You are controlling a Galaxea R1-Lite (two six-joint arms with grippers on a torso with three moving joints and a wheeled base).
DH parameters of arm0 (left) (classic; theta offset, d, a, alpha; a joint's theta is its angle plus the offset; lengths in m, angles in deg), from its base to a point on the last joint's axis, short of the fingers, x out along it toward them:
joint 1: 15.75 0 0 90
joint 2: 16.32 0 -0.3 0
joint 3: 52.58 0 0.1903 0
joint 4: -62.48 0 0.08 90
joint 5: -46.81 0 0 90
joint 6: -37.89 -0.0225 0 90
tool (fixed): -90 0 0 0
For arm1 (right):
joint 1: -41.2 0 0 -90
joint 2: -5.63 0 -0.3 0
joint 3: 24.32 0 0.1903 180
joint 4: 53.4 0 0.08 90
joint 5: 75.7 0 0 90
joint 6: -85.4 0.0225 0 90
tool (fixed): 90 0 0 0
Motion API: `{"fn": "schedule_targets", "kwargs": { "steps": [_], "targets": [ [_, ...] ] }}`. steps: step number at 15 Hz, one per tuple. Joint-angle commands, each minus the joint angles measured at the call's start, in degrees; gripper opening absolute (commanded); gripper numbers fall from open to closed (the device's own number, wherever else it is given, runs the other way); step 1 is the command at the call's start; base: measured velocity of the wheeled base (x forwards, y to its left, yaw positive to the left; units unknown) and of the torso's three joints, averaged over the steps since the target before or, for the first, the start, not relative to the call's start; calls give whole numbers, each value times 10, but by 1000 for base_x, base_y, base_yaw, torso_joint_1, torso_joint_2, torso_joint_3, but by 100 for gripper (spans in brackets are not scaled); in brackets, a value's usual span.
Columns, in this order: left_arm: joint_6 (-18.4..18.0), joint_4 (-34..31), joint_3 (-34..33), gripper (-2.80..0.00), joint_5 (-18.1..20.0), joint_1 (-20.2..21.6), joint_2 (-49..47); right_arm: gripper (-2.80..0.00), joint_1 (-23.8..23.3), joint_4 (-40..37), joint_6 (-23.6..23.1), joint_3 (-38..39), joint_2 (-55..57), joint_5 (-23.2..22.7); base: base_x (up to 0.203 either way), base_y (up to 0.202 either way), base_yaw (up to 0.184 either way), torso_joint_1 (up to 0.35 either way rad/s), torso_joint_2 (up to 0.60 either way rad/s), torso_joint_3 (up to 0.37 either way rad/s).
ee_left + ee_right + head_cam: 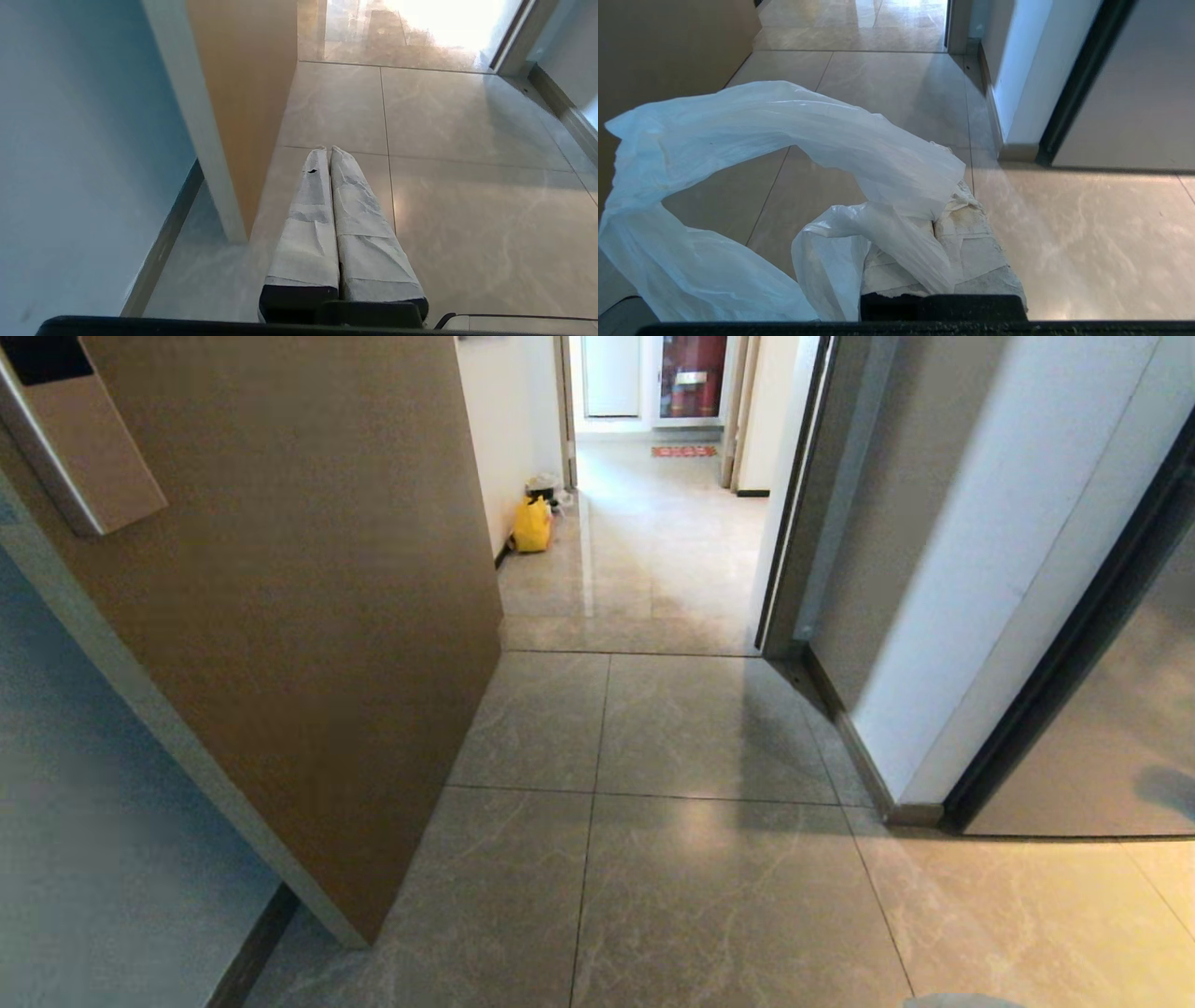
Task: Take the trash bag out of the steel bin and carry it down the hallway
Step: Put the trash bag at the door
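Note:
The trash bag, thin, white and translucent, arches out in a loop over the taped fingers of my right gripper, which is shut on its plastic well above the floor tiles. Its lower part hangs out of view. My left gripper is shut with nothing in it; its white-wrapped fingers are pressed together and point at the floor beside a brown panel. The hallway of glossy beige tiles runs straight ahead in the head view. The steel bin is out of view.
A brown door panel stands close on the left. A white wall corner with a dark baseboard juts in on the right, beside a dark door frame. A yellow bag sits against the left wall farther on.

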Motion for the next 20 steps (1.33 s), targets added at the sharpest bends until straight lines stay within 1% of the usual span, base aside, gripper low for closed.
{"fn": "schedule_targets", "kwargs": {
  "steps": [1,20],
  "targets": [
    [0,-1,0,-280,0,0,0,-280,0,0,0,0,1,0,196,0,3,5,-2,-2],
    [1,-1,0,-280,0,0,0,-280,0,0,0,0,0,0,192,0,1,2,1,1]
  ]
}}
